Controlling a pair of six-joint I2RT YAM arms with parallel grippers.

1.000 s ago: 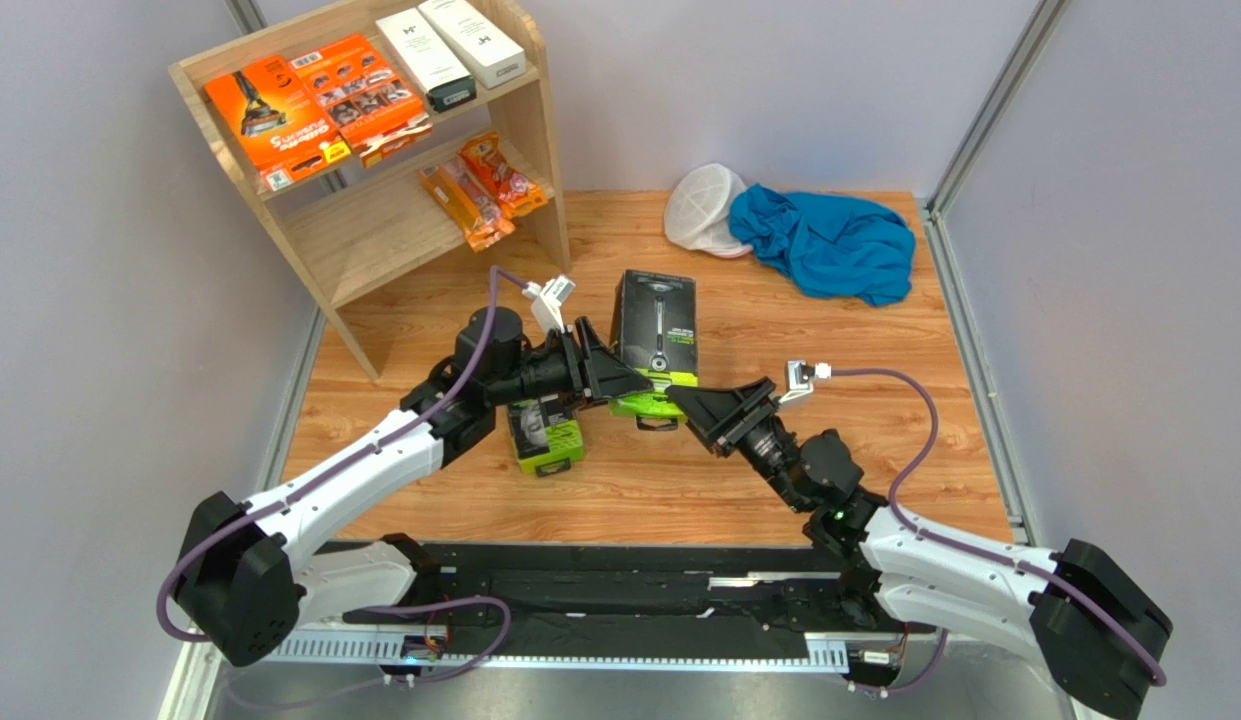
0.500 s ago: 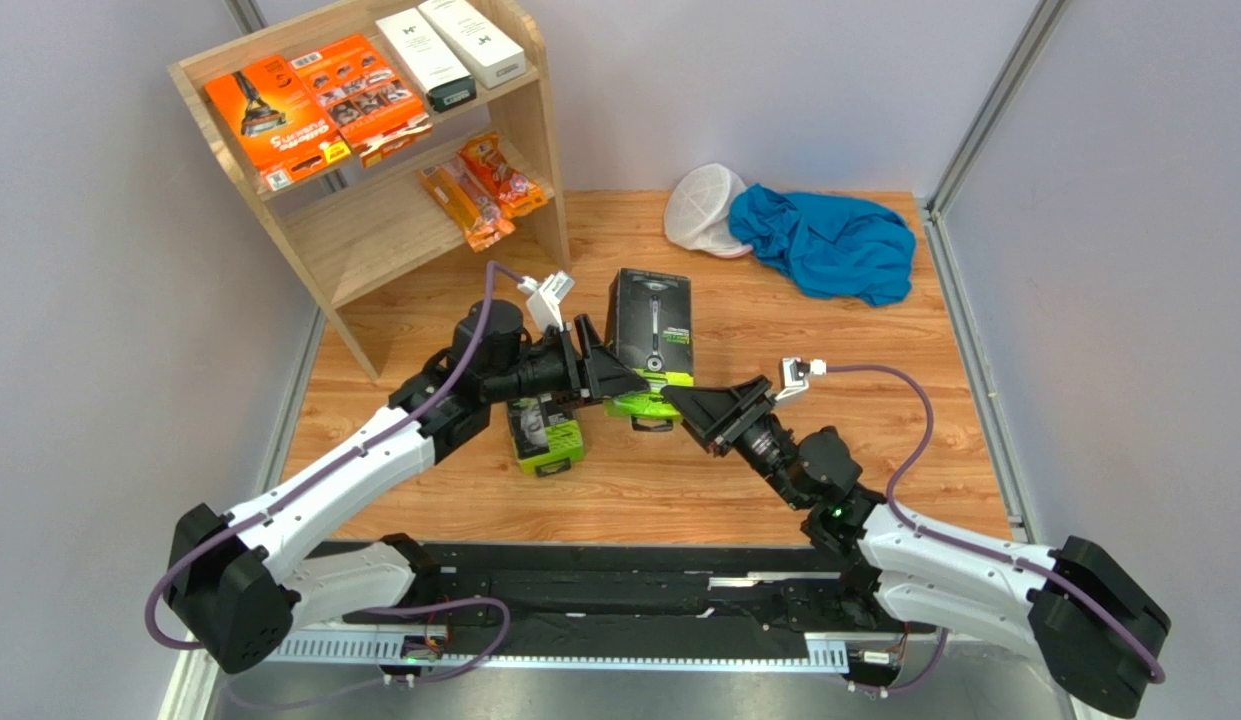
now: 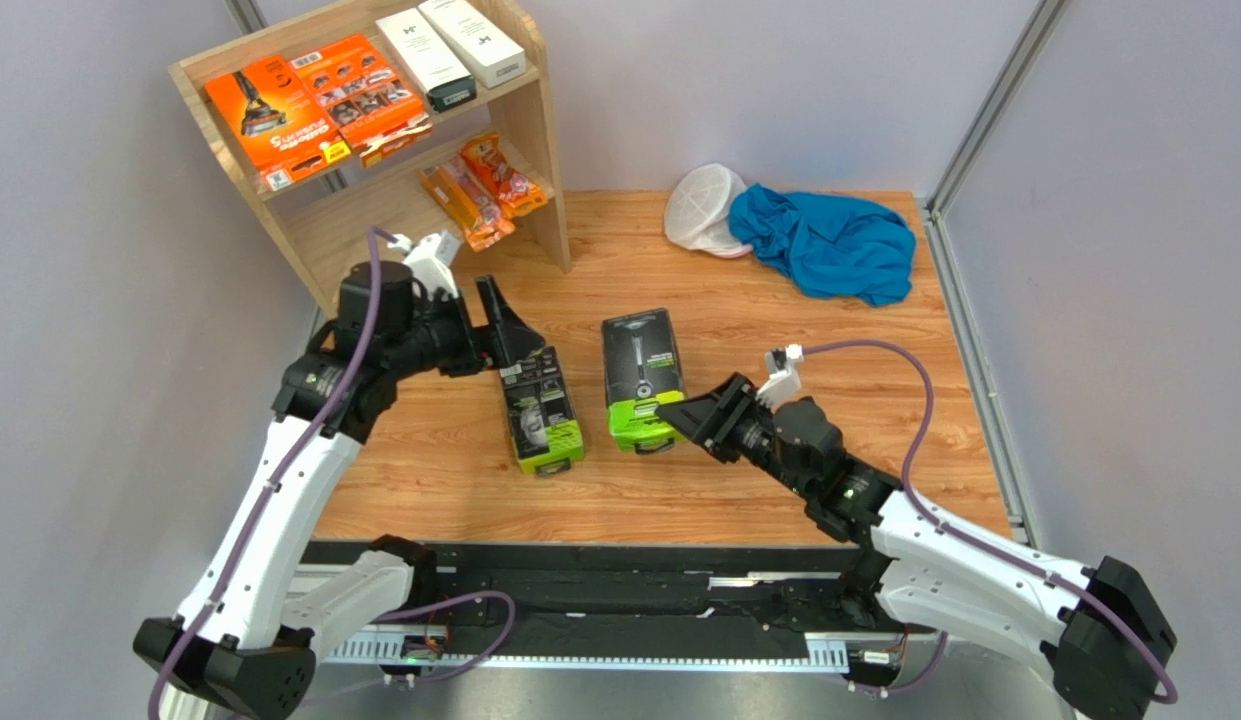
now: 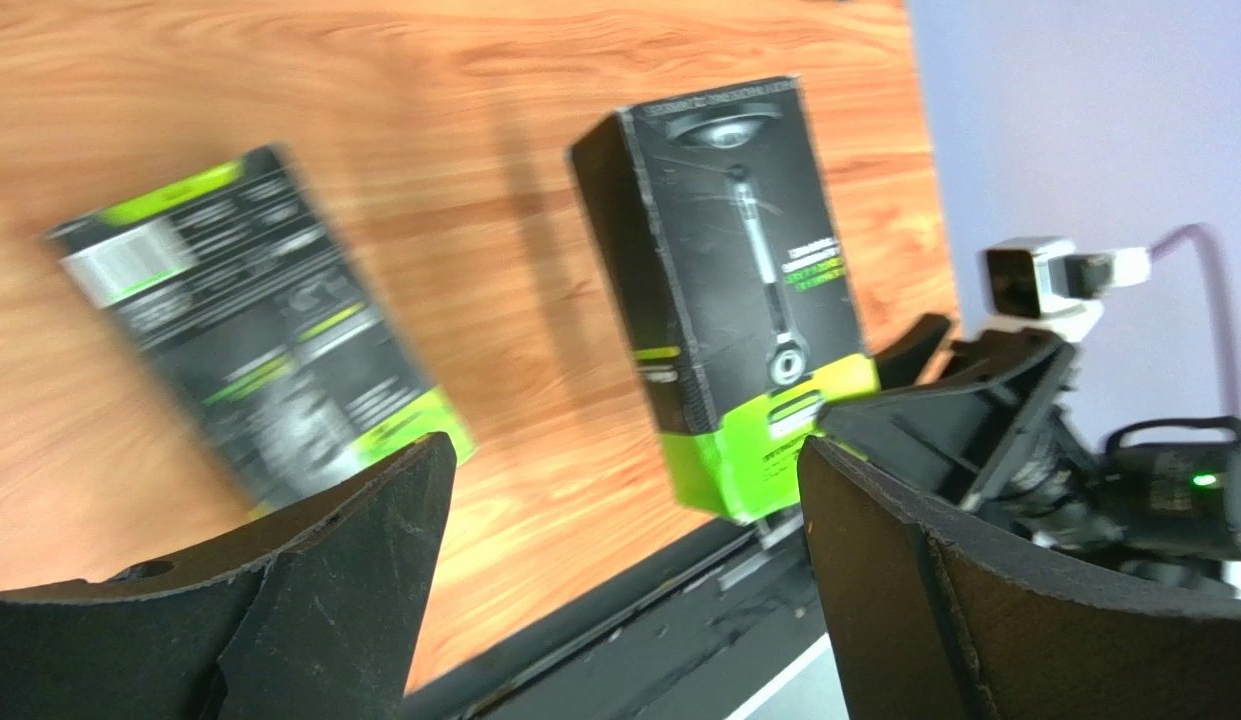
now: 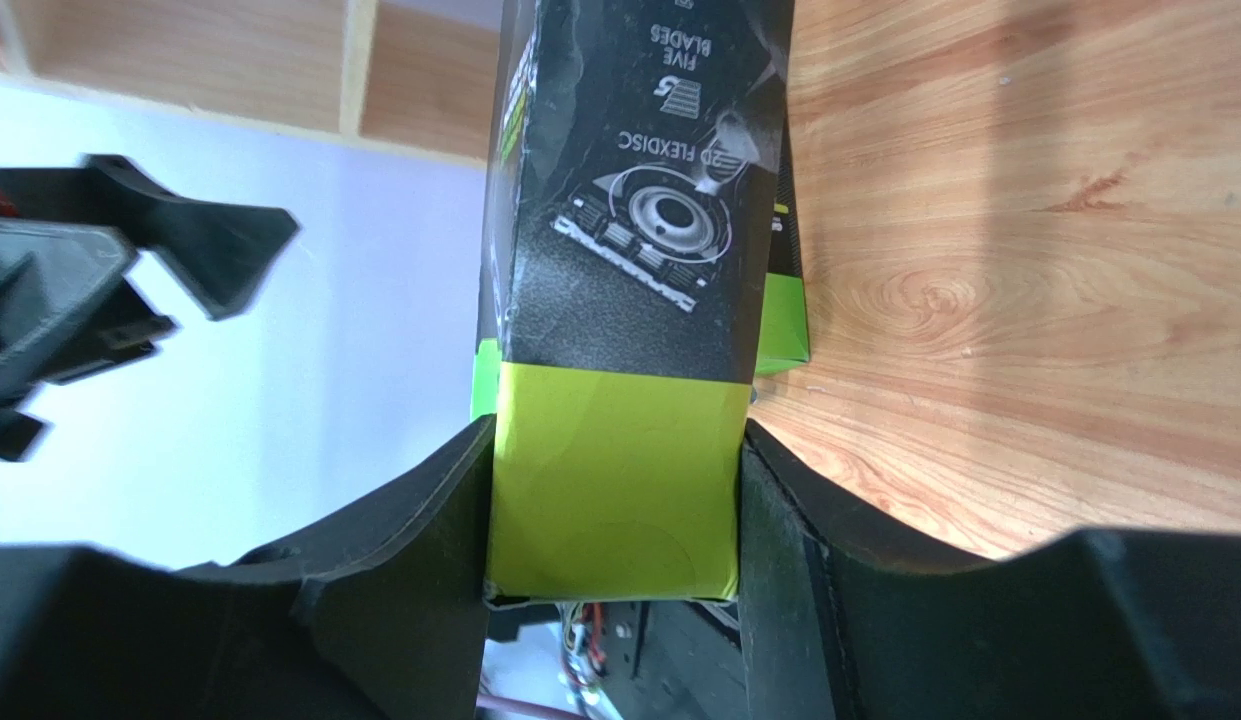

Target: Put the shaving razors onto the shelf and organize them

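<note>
L fingers (image 3: 502, 315) are spread wide w/ nothing betw. them. They are matte black wedges w/ a rough, scuffed face in the wrist view (image 4: 326, 585), and they hang above the far end of the flat blk/lime box (image 3: 539, 408). That box lies on the wood-grain surface (image 3: 822, 360) left of centre, lime end nearest, and is blurred in the left wrist view (image 4: 258, 383).

R fingers (image 3: 686, 408) pinch the tilted blk/lime box (image 3: 641, 368) by its lime near end, one finger (image 5: 416, 555) flat on each side of glossy card. It is a tall rectangular carton w/ a razor printed down the black face (image 4: 739, 285). Can't tell if its base touches the surface. The 2 boxes sit near each other, not touching.

The shelf (image 3: 544, 135), pale plank wood w/ solid side panels, stands far left.
- Top tier: 2 flat orange packs (image 3: 273, 113) on the left, 2 slim white boxes (image 3: 446, 53), only the left one w/ a black end, on the right.
- Lower tier: 2 small orange packets (image 3: 484, 188) at the right end, the rest bare plank.

A crumpled blue cloth (image 3: 822, 240) and a white mesh cap (image 3: 704, 207) touch each other at far right.
</note>
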